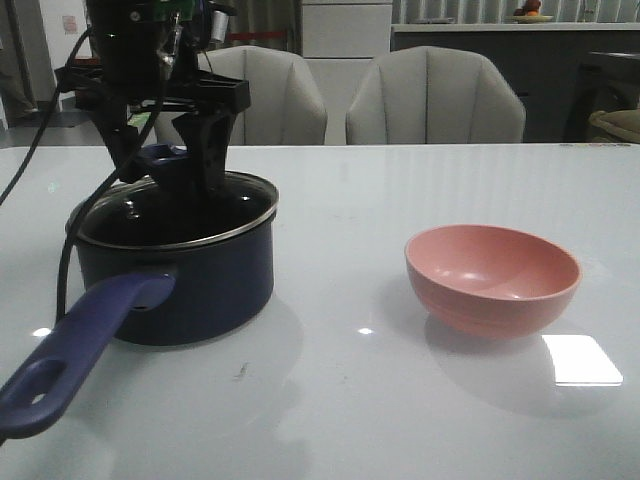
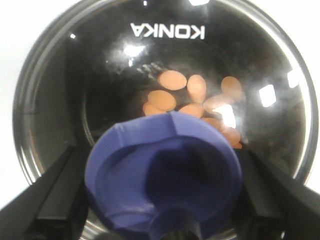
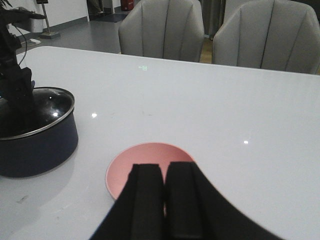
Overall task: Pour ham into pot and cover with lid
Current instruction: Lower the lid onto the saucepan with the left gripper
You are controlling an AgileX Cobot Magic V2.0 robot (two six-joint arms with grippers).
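Looking forward: left gripper (image 1: 170,165) over the pot (image 1: 180,270), lid (image 1: 235,205) on the rim, pink bowl (image 1: 492,277) well apart on the table (image 1: 330,400). Left wrist: fingers (image 2: 47,200) spread beside the knob (image 2: 165,175), ham (image 2: 172,80) under glass. Right wrist: right gripper (image 3: 165,200) pressed together on the near side of the bowl.

Two grey padded chairs (image 1: 435,95) stand behind the far edge of the glossy white desk (image 1: 400,400); grey floor (image 3: 95,30) lies beyond.
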